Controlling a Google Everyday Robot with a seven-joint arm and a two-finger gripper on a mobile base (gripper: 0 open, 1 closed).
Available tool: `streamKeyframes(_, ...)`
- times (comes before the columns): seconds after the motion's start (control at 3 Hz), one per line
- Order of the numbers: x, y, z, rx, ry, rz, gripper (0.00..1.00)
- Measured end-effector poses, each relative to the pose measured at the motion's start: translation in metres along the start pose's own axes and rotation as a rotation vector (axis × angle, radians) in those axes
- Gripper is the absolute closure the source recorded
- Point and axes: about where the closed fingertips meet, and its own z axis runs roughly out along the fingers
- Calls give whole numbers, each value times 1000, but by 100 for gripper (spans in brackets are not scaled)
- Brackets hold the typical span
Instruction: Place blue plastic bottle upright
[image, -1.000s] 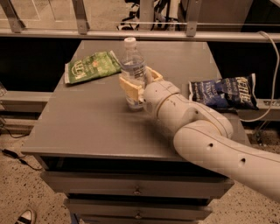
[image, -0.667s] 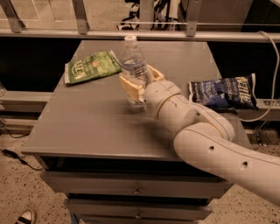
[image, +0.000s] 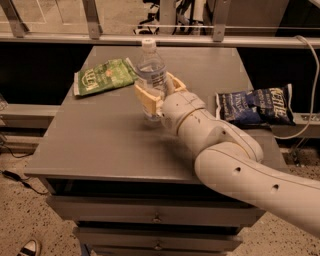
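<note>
The blue plastic bottle (image: 151, 70) is clear and bluish with a white cap. It is held upright near the middle of the grey table (image: 100, 145), with its base just above the tabletop. My gripper (image: 159, 94) reaches in from the right, with its cream-coloured fingers (image: 146, 102) on either side of the bottle's lower body. The fingers are closed against the bottle. They hide part of the bottle's lower body.
A green chip bag (image: 102, 76) lies flat at the back left of the table. A dark blue chip bag (image: 255, 106) lies at the right edge. A metal rail (image: 75, 39) runs behind the table. My arm (image: 235, 160) covers the front right of the tabletop.
</note>
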Motion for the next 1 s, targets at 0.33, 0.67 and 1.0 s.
streamKeyframes(0.33,7,5,10,-4,-14,31,100)
streamKeyframes(0.67,16,7,13,-5,-5,45,100)
streamKeyframes(1.0,23,7,14,-3,2,55,100)
